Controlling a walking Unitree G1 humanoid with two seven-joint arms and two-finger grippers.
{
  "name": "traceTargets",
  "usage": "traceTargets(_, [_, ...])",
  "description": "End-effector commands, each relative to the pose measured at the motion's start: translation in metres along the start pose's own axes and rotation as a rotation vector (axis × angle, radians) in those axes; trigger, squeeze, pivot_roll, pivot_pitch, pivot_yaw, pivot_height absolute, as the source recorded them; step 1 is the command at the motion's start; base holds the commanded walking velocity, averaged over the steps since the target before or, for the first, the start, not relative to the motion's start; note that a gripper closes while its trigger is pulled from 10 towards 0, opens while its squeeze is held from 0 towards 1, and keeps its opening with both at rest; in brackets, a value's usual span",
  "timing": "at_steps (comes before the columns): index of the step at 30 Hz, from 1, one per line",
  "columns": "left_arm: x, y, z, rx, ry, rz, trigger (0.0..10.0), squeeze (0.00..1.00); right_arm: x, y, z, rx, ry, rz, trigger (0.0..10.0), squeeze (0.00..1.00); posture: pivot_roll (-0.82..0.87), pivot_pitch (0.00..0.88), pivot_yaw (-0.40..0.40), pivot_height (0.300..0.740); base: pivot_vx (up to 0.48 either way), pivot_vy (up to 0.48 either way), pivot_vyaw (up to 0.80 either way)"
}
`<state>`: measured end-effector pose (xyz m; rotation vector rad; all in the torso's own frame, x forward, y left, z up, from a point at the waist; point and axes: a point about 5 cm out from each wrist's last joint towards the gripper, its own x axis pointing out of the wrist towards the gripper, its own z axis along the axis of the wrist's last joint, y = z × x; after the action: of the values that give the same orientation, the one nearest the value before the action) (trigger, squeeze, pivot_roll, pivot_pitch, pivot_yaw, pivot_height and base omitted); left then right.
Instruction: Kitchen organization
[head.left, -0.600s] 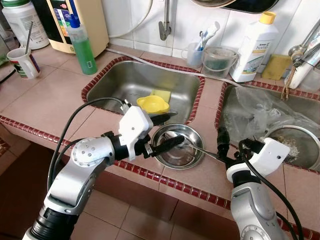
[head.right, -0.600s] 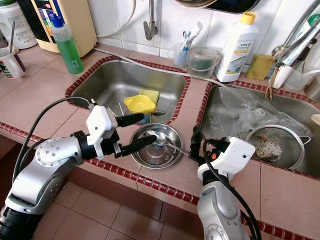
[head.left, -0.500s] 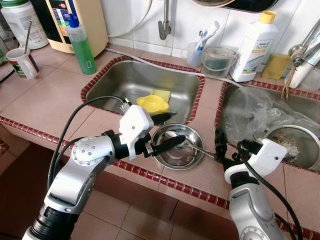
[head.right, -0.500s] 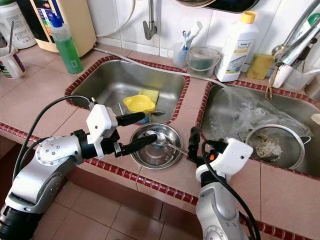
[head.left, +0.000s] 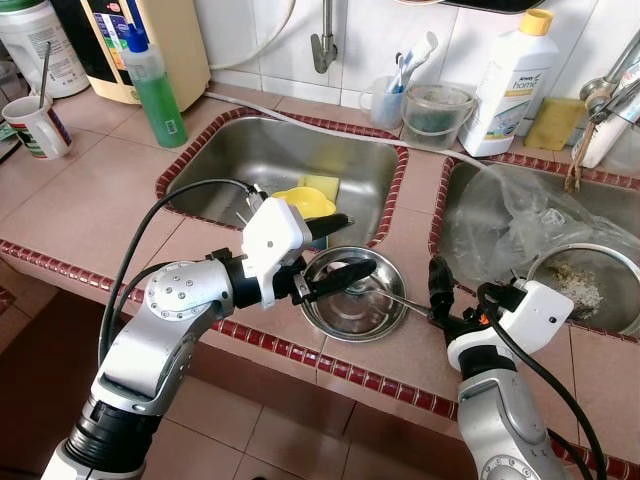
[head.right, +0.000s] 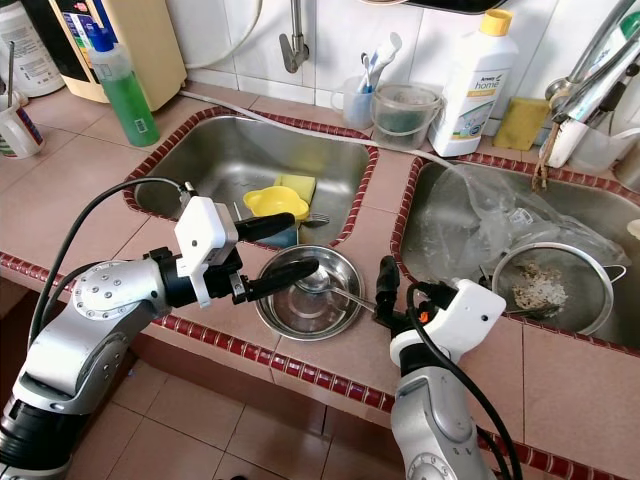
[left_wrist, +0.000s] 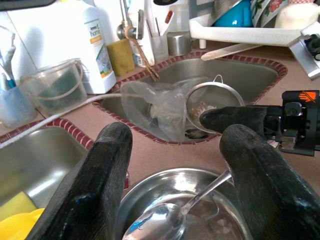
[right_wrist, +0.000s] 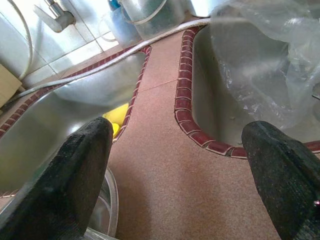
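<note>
A: Where's the steel bowl (head.left: 352, 299)?
B: On the tiled counter (head.left: 90, 200), front edge, on the strip between the two sinks. A spoon (left_wrist: 155, 226) lies in it, handle sticking out over the rim toward the right arm.
A: Left gripper (head.left: 340, 252)?
B: Fingers spread apart, one over the bowl, the other higher, next to the yellow cup (head.left: 306, 201) in the left sink (head.left: 250, 155). Not clamped on anything.
A: Right one?
B: Right gripper (head.left: 437, 290) sits on the counter just beside the bowl, near the spoon handle's tip. Wrist view shows its fingers (right_wrist: 75, 175) wide apart. Contact with the handle: hard to tell, the tip is hidden behind the finger.
A: Right sink?
B: Right sink (head.right: 600, 345) holds a crumpled clear plastic bag (head.left: 510, 215) and a metal strainer (head.right: 545, 285) with food scraps.
</note>
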<state>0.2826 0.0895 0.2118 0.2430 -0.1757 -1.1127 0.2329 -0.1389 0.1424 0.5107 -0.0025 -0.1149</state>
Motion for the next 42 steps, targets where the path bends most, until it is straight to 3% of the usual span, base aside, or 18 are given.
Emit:
traceTargets(1, [0.002,0.002,0.002,0.003,-0.004,-0.011,10.0,0.00,-0.006,0.013,-0.006,0.111,0.008,-0.010,10.0,0.00,-0.11,0.171,0.043,0.740,0.000,0.000,0.00])
traceTargets(13, [0.009,0.005,0.004,0.001,-0.034,0.000,10.0,0.00,-0.012,0.023,0.009,0.250,-0.007,0.086,10.0,0.00,-0.14,0.169,0.039,0.740,0.000,0.000,0.00])
traceTargets(18, [0.010,0.005,0.003,-0.006,-0.038,0.001,10.0,0.00,-0.017,0.019,0.013,0.216,-0.010,0.102,10.0,0.00,-0.14,0.167,0.041,0.740,0.000,0.000,0.00])
traceTargets(22, [0.011,0.007,0.001,-0.029,-0.039,0.021,10.0,0.00,-0.021,0.014,0.017,0.100,-0.030,0.141,10.0,0.00,-0.15,0.167,0.045,0.740,0.000,0.000,0.00])
traceTargets(25, [0.011,0.016,-0.001,-0.093,-0.079,0.132,10.0,0.00,-0.022,0.009,0.029,-0.102,-0.128,0.194,10.0,0.00,-0.17,0.158,0.051,0.740,0.000,0.000,0.00])
traceTargets(28, [0.013,0.020,-0.009,-0.198,-0.081,0.199,10.0,0.00,-0.017,0.003,0.035,-0.167,-0.177,0.178,10.0,0.00,-0.17,0.150,0.054,0.740,0.000,0.000,0.00])
traceTargets(31, [0.014,0.019,-0.013,-0.241,-0.099,0.243,10.0,0.00,-0.012,0.003,0.040,-0.228,-0.220,0.181,10.0,0.00,-0.18,0.135,0.058,0.740,0.000,0.000,0.00])
traceTargets(34, [0.015,0.019,-0.019,-0.249,-0.081,0.285,10.0,0.00,-0.009,0.002,0.043,-0.252,-0.243,0.174,10.0,0.00,-0.18,0.130,0.058,0.740,0.000,0.000,0.00])
traceTargets(38, [0.015,0.021,-0.033,-0.295,-0.069,0.387,10.0,0.00,-0.005,-0.004,0.046,-0.380,-0.288,0.163,10.0,0.00,-0.20,0.108,0.060,0.740,0.000,0.000,0.00])
traceTargets(42, [0.015,0.022,-0.037,-0.325,-0.063,0.422,10.0,0.00,-0.001,-0.010,0.049,-0.413,-0.306,0.134,10.0,0.00,-0.20,0.095,0.059,0.740,0.000,0.000,0.00])
